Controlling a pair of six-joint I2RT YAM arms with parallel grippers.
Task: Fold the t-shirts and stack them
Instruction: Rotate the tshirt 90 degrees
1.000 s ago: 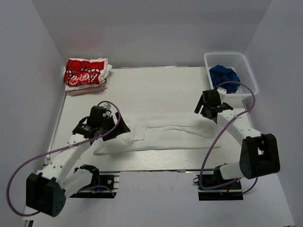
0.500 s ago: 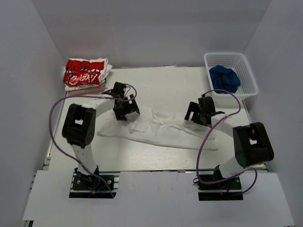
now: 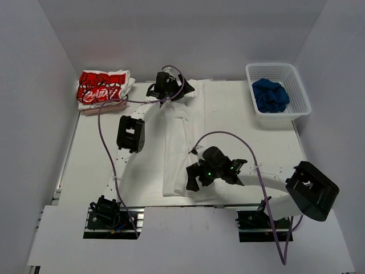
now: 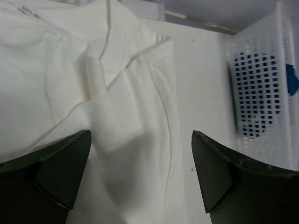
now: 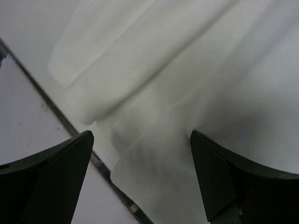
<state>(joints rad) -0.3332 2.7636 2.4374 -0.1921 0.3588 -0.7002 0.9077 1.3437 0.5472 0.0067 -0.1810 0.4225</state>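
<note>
White plain shirt point(image 3: 174, 142) lies as a long strip down mid-table | printed shirt point(image 3: 102, 87) sits folded, far-left corner | we keep both claws wide, empty: left gripper point(image 3: 170, 90) at the strip's far end, right gripper point(image 3: 197, 178) at its near end | we judge cross-folds and stacking remain

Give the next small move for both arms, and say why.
Probably keep both open and go on straightening the cloth. The left gripper stands open over the far end of the plain white shirt, the right gripper open over its near end; neither holds it yet.
</note>
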